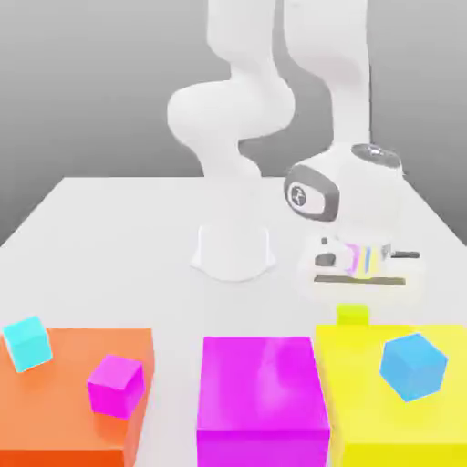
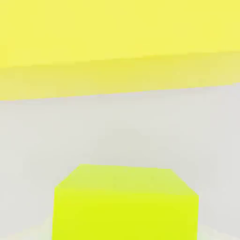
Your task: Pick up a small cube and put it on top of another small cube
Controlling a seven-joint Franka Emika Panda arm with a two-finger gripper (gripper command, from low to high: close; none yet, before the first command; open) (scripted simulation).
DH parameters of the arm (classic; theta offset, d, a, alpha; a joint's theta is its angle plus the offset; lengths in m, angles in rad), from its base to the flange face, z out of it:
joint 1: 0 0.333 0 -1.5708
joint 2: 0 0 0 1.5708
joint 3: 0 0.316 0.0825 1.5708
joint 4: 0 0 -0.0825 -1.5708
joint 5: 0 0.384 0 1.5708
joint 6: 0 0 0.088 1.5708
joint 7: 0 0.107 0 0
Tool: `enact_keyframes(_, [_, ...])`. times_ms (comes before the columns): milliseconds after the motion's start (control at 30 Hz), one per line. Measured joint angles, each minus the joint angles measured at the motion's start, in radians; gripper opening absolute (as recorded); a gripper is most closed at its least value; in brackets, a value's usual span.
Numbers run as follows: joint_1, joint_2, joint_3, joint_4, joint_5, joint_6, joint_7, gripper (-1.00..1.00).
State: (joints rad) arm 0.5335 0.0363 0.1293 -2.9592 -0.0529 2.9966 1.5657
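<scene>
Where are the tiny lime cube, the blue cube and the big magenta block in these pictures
tiny lime cube (image 1: 352,315), exterior view, on its top face.
tiny lime cube (image 2: 125,213), hand view, on its near side face.
blue cube (image 1: 413,366), exterior view, on its front face.
big magenta block (image 1: 260,376), exterior view, on its top face.

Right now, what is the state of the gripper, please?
Gripper: closed, just above the small lime cube; whether it holds the cube cannot be told.
</scene>
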Motion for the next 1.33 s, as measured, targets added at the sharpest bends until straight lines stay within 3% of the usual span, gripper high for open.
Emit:
enact_keyframes(133, [0.017,-0.102,-0.029,-0.013,0.108,-0.095,-0.097,-1.00])
enact_keyframes(367, [0.034,-0.131,-0.088,0.067,0.182,-0.205,-0.326,-1.00])
enact_keyframes(633, [-0.188,-0.126,-0.324,0.228,0.128,-0.354,-0.585,-1.00])
enact_keyframes(1033, [-0.634,-0.110,-0.634,0.476,0.016,-0.581,-0.962,-1.00])
enact_keyframes(1200, [-0.665,0.026,-0.639,0.478,0.115,-0.463,-1.089,-1.00])
enact_keyframes(1233, [-0.666,0.046,-0.637,0.475,0.131,-0.443,-1.102,1.00])
enact_keyframes(1333, [-0.666,0.046,-0.637,0.475,0.131,-0.443,-1.102,1.00])
